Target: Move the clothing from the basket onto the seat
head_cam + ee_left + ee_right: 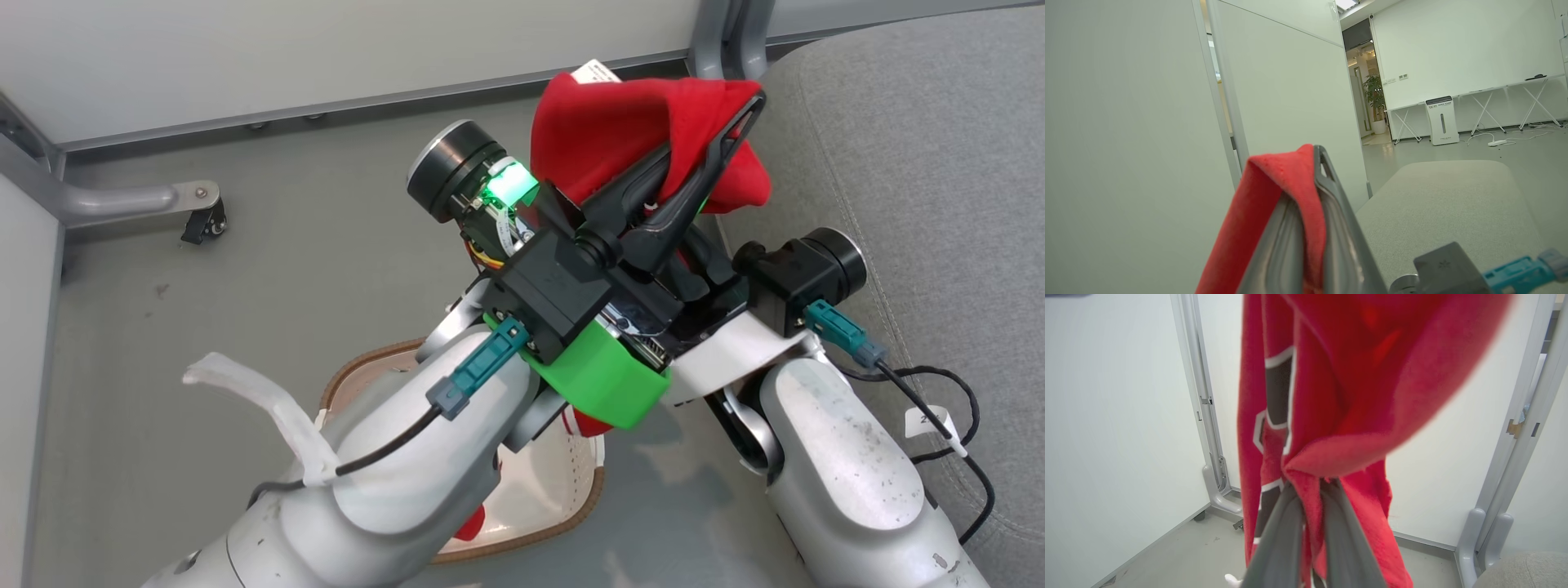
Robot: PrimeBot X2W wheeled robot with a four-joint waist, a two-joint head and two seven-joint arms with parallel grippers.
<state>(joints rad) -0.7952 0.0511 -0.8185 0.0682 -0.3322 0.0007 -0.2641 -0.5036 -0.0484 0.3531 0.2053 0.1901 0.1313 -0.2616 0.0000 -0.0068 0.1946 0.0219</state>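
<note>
Though half hidden, basket (549, 490) (red clothing (472, 523) inside)

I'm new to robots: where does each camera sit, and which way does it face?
Head view: on the head, looking down at the floor, the basket, the seat; pale forearms show.
Left wrist view: on the left wrist, looking along the left gripper over the seat into a room.
Right wrist view: on the right wrist, looking along the right gripper toward white partitions.
Shared: all show the red clothing, pinched by both grippers.
</note>
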